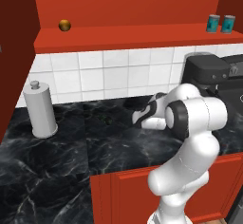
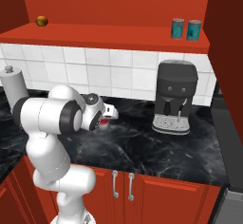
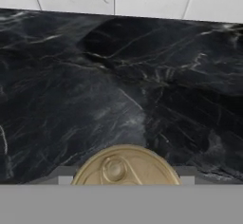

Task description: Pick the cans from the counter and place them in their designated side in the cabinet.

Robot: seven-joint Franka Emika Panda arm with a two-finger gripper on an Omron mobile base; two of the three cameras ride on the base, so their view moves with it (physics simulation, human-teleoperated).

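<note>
A red-bodied can [image 2: 104, 121] with a golden top [image 3: 126, 167] stands on the black marble counter [image 2: 142, 144], a little in front of the tiled wall. My gripper [image 2: 106, 117] points down over it, and in the hand view the can's top sits between the two fingertips [image 3: 65, 174], so the gripper [image 3: 126, 176] is shut on the can. Two teal cans [image 1: 213, 23] [image 1: 228, 23] stand side by side at the right end of the red cabinet shelf [image 1: 118, 37]; the right base view shows the same pair [image 2: 178, 28] [image 2: 193, 30].
A black coffee machine [image 2: 175, 97] stands on the counter right of the gripper. A tall grey cylinder with a knob [image 1: 40, 111] stands at the left. A small golden-brown ball [image 1: 65, 25] lies at the shelf's left end. Red side walls flank the shelf.
</note>
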